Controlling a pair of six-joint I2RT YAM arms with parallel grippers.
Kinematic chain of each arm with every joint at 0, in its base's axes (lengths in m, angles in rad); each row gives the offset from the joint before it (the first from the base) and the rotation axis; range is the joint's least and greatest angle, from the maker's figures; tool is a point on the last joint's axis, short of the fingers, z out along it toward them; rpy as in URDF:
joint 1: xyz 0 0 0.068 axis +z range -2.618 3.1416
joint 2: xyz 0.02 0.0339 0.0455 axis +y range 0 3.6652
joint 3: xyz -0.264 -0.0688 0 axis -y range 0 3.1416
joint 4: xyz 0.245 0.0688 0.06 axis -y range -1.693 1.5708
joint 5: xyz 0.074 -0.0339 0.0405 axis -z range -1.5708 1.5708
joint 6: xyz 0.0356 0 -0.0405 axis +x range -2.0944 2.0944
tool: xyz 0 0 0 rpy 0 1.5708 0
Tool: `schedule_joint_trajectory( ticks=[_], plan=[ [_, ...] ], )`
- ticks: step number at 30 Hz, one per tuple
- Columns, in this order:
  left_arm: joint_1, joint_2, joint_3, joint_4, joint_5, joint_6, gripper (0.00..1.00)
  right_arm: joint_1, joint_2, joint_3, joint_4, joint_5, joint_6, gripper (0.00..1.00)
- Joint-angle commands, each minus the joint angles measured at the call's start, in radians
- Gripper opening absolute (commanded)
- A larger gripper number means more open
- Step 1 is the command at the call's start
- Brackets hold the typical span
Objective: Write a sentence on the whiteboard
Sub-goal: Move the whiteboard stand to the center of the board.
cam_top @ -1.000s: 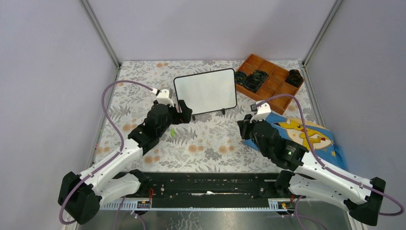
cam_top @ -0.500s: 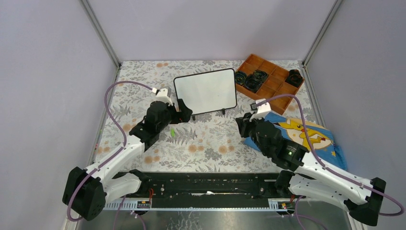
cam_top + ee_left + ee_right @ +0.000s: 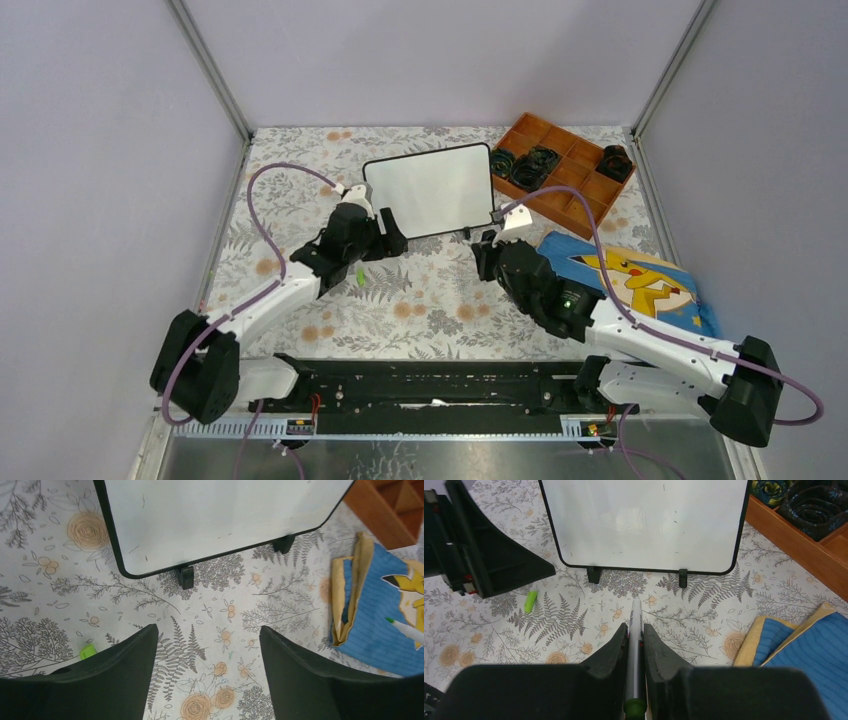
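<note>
Bring the marker [image 3: 635,612] to the whiteboard [image 3: 644,525] tip first and square to the face. Land near the upper left corner, leaving room for both lines of the sentence. Press lightly: propped on two small black feet only, so probably quick to rock or skate back on the patterned cover under a hard push. Keep the right jaws clamped on the barrel as now, nib pointing at the board and short of touching it. Use the left jaws, gaping wide and holding nothing just in front of the board's left foot, to brace the frame if needed. Steer clear of the green cap [image 3: 530,601] lying loose on the worktop [image 3: 430,300] near those left jaws.

No writing on the face yet, only a few faint specks. Board placed at the back centre of the worktop, face toward the arms, just beside the wooden tray [image 3: 588,208].

Smooth, glossy white panel with rounded corners and a thin black rim; slick enough, by the look, for an easy glide. Slim round white barrel with a green end. Matte sheet printed with grey ferns and orange blooms. Reddish-brown tray of square compartments, dark coils in several. Soft ribbed blue cloth [image 3: 690,305] with a yellow cartoon figure, rumpled at the right.
</note>
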Motion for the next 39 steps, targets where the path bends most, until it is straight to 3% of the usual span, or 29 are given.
schedule_joint_trajectory(
  ticks=[1,11,18,39],
  plan=[
    [-0.009,0.087,0.064,-0.052,-0.009,-0.039,0.77,-0.002,0.011,0.058,0.068,0.040,-0.048,0.00],
    [-0.156,0.286,0.202,-0.107,-0.228,-0.058,0.67,-0.003,-0.122,-0.010,-0.013,0.052,-0.055,0.00],
    [-0.171,0.384,0.252,-0.152,-0.374,-0.135,0.56,-0.004,-0.188,-0.007,-0.077,0.053,-0.060,0.00],
    [-0.180,0.586,0.371,-0.164,-0.490,-0.200,0.50,-0.003,-0.256,-0.002,-0.117,0.060,-0.079,0.00]
  ],
)
